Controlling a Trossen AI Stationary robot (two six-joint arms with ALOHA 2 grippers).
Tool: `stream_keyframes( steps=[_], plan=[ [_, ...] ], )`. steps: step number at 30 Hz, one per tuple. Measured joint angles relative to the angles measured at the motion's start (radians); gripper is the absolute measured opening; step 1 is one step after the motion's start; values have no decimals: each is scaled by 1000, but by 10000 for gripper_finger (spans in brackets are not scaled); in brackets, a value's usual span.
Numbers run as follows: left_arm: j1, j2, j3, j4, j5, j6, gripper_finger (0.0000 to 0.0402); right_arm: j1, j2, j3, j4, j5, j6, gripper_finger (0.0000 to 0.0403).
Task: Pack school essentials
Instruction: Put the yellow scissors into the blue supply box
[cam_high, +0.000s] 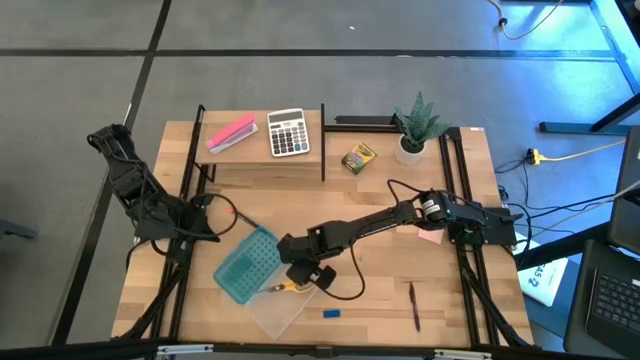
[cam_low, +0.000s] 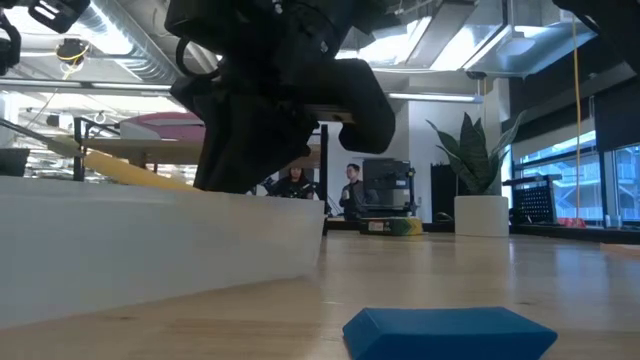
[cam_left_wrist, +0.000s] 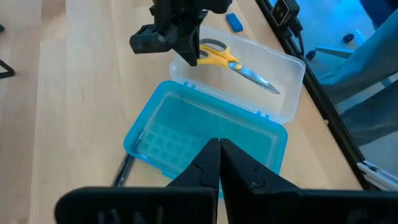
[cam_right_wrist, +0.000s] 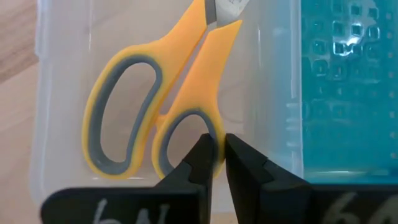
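Observation:
The yellow-handled scissors (cam_right_wrist: 155, 99) are over the clear tray (cam_high: 283, 308) of an open pencil case with a blue lid (cam_high: 245, 265). My right gripper (cam_high: 301, 278) reaches across the table and is shut on the scissors' handle. My left gripper (cam_left_wrist: 219, 158) is shut and waits on the far left side of the case, touching nothing. The blue eraser (cam_high: 331, 313) lies on the table right of the tray, and the dark-red pen (cam_high: 414, 305) farther right. The yellow-green crayon box (cam_high: 358, 158) lies near the plant. A thin dark stick (cam_left_wrist: 121, 171) lies beside the lid. My right gripper pinches the rim of the scissors' smaller handle loop (cam_right_wrist: 214, 134) between its two fingers, coming from above and pointing down. In the low view the yellow handle (cam_low: 130, 170) shows tilted above the tray's wall. The blades (cam_left_wrist: 258, 78) reach into the tray.
A low shelf at the far edge carries the grey calculator (cam_high: 288, 132) and the pink block (cam_high: 231, 133). A potted plant (cam_high: 415, 128) stands at the far right. A pink note (cam_high: 430, 236) lies under the right arm. Black frame rails run along both sides.

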Motion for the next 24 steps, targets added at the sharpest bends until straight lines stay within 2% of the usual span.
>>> stream_keyframes(
  steps=[10, 18, 24],
  plan=[
    [0, 0, 0, -1, 0, 6, 0, 1, 0, -29, -1, 0, -106, 37],
    [0, 0, 0, -1, -1, 6, 0, 1, 0, -40, 5, 0, -110, 38],
    [0, 0, 0, -1, -1, 6, 0, 1, 0, -40, 8, 0, -110, 58]
  ],
)
